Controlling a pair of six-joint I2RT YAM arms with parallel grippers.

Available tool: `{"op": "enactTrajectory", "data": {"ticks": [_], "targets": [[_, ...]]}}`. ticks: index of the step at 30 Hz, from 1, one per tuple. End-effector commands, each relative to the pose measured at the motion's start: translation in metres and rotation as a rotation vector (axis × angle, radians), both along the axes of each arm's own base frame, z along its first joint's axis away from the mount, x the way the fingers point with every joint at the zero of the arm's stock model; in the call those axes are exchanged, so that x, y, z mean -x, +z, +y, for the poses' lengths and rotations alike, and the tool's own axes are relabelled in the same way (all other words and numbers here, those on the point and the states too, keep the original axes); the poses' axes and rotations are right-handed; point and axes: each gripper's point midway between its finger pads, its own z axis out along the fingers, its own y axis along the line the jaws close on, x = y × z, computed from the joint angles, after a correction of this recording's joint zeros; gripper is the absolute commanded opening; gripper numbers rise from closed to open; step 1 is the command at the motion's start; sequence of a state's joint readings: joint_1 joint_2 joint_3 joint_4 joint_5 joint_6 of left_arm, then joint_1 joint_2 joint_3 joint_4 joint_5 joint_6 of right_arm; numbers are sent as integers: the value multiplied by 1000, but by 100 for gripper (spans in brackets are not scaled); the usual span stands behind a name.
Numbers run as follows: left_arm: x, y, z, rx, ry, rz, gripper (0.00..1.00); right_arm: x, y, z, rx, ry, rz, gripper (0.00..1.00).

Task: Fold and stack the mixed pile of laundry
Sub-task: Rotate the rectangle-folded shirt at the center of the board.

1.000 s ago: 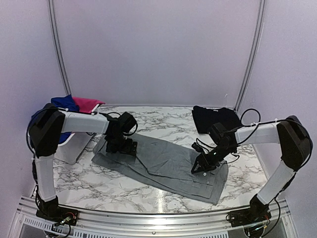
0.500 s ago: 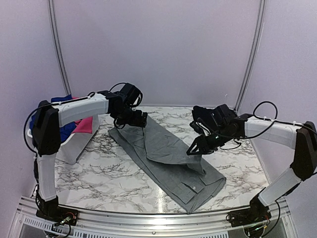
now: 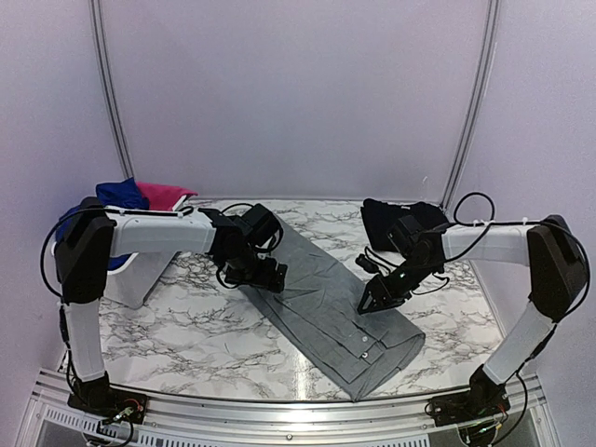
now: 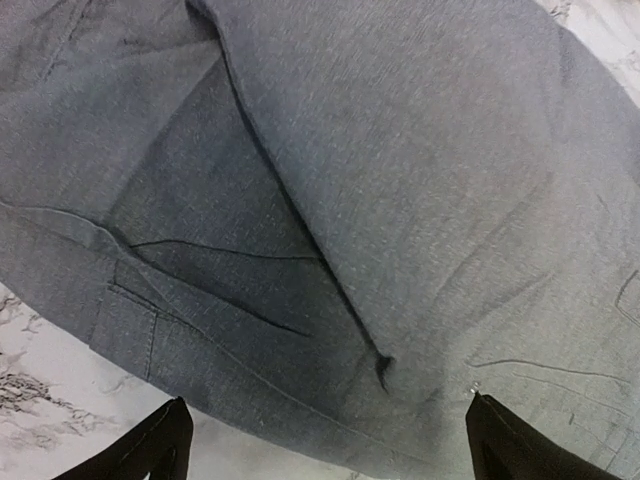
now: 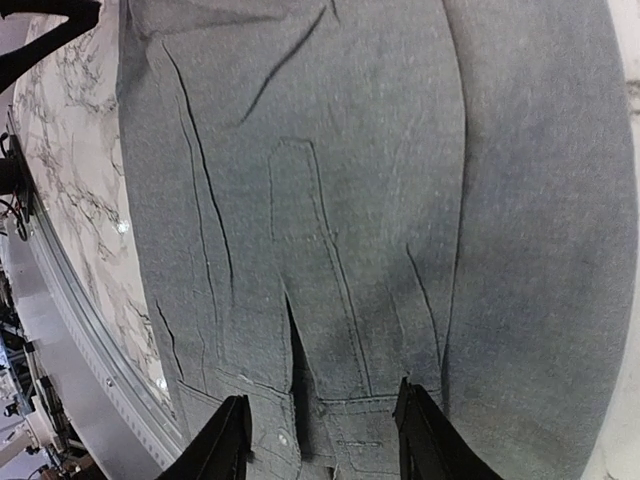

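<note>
The grey collared button shirt (image 3: 326, 298) lies on the marble table (image 3: 186, 345) as a long narrow strip, running diagonally from back centre to front right. My left gripper (image 3: 265, 277) hangs just over its far-left edge. In the left wrist view this gripper (image 4: 330, 445) is open wide, with grey cloth (image 4: 400, 200) under it and nothing between the fingers. My right gripper (image 3: 371, 304) sits low over the strip's right edge. Its wrist view shows it (image 5: 322, 435) open above the shirt's cuff and placket (image 5: 350, 200). A black garment (image 3: 386, 223) lies at the back right.
A white basket (image 3: 140, 275) stands at the left table edge with royal blue (image 3: 116, 194) and hot-pink (image 3: 163, 196) pieces in it. The table's metal front rail (image 3: 298, 410) runs along the near edge. White walls enclose the back and sides.
The shirt was already a long, narrow strip, then both grippers lifted one long side and carried it over. Now it again lies folded into a narrow strip, and both grippers hang just above it.
</note>
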State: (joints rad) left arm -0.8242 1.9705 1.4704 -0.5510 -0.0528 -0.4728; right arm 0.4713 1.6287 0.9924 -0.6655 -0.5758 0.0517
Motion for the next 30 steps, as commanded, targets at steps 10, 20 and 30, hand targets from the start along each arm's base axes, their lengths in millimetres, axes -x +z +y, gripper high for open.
{"op": "enactTrajectory", "data": {"ticks": [10,20,30], "targets": [[-69,-65,24,-94,42,51,99,59,-31,66,-80,93,150,45],[-155,20,35,-19,44,-155,99,-6,60,135,-241,137,-47,50],[-79,34,7,76,-17,-68,99,-8,14,72,-45,133,-75,48]]}}
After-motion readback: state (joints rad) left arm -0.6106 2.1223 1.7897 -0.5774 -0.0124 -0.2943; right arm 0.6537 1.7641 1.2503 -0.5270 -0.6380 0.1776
